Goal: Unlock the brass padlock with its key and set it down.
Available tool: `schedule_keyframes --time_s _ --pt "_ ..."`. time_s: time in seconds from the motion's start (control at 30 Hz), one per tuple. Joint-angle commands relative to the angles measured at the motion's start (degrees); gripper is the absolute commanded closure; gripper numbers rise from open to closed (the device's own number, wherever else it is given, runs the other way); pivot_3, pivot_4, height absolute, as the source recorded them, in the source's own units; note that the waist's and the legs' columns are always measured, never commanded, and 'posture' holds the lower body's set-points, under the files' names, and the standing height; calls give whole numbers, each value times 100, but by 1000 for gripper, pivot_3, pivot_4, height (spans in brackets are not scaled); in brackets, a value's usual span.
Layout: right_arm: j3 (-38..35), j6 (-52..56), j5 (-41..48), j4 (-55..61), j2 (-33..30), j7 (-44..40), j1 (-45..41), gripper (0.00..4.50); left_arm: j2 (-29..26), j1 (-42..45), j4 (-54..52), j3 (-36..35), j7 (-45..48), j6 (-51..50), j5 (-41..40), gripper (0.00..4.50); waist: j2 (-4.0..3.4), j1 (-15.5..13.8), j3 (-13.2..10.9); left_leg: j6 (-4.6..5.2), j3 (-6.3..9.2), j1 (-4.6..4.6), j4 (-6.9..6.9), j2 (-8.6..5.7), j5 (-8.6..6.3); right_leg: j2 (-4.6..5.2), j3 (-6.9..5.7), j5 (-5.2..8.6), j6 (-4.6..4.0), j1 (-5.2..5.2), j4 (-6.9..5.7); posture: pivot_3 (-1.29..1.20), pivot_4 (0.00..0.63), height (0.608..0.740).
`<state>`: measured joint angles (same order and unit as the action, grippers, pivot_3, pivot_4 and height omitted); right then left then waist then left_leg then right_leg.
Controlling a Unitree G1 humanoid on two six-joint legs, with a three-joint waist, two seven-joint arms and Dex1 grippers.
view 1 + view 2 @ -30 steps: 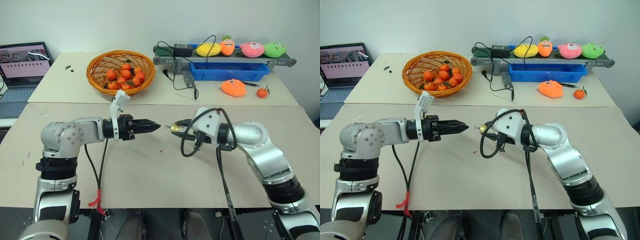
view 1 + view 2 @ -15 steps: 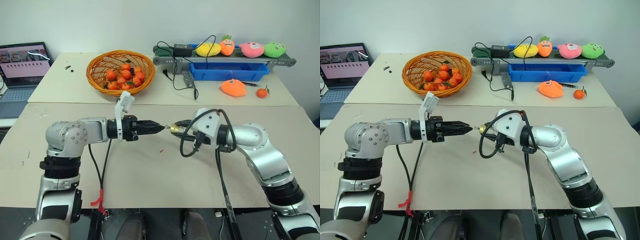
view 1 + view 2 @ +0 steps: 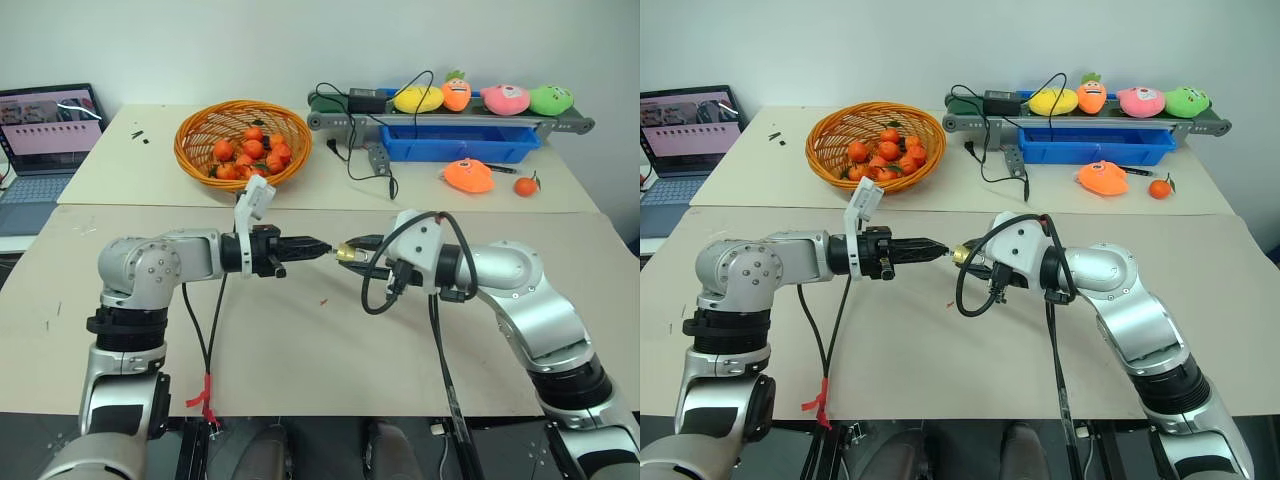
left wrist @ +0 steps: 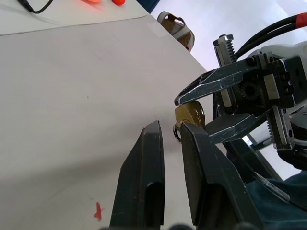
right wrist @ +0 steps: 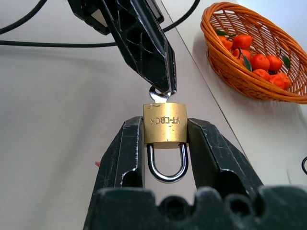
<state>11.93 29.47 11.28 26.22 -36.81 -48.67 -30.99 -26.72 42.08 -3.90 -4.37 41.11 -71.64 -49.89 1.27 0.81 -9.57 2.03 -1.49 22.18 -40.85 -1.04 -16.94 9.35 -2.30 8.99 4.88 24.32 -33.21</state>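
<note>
Held mid-air above the tabletop (image 3: pixel 300 340), the brass padlock (image 5: pixel 165 123) – small, rigid, probably slippery – sits clamped in the right pincer (image 5: pixel 165 143), while the left pincer (image 5: pixel 160 88) pinches the key (image 5: pixel 158 96) at its keyhole end.

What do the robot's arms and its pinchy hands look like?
Both arms are shiny silver-grey metal with round joints and dark bands. Black cables loop along them, and a bit of red tape wraps the left arm's cable. The left gripper and right gripper each have two long black fingers. A small white piece sticks up from the left wrist.
</note>
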Motion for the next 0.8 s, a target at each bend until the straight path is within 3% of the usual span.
schedule_keyframes --time_s 0.03,0.8 --pt "-187 22 76 287 -56 6 -161 3595 85 164 -76 -157 -83 -61 -166 3824 0 0 0 0 0 0 0 0 0 0 0 0 0 0 0 0 150 740" --pt "-234 -58 61 63 -165 -51 -408 3595 255 29 -250 -491 -534 -462 -518 3824 0 1 0 0 0 0 0 0 0 0 0 0 0 0 1 0 150 740"
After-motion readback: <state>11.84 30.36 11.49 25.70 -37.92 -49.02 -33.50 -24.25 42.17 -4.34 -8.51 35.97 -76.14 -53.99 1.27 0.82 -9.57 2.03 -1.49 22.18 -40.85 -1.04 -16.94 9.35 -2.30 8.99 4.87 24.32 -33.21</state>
